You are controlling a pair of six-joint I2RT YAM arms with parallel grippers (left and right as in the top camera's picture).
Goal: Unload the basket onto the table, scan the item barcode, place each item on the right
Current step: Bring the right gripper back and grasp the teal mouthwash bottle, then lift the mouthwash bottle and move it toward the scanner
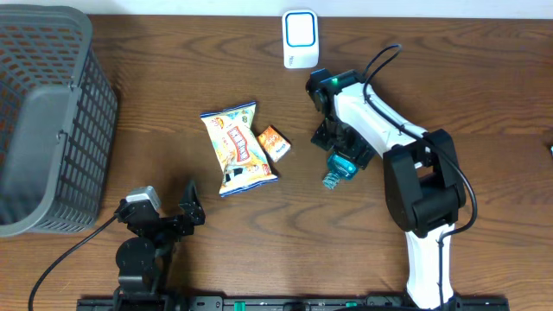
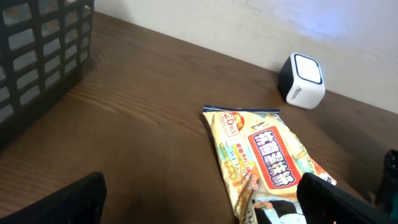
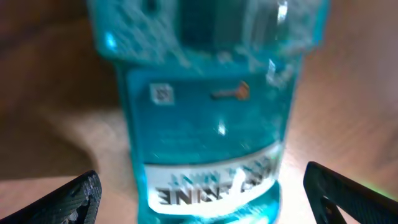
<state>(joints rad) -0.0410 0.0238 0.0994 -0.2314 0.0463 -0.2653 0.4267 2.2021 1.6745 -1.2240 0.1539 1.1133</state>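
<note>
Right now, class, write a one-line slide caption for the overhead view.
Right tool open over a blue bottle; snack bag, orange packet, white scanner and grey basket wait on the wooden table.

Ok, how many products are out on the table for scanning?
3: a snack bag at centre, a small orange packet just right of it, a blue mouthwash bottle farther right. The basket could hide more.

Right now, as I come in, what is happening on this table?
The right gripper hangs open over a translucent blue plastic bottle on the brown wooden table, with one finger on each side, not yet gripping it. The left gripper sits open near the front edge, facing a yellow printed snack bag. The white box-shaped scanner at the far edge has nothing in front of it, so no scan is done yet.
</note>
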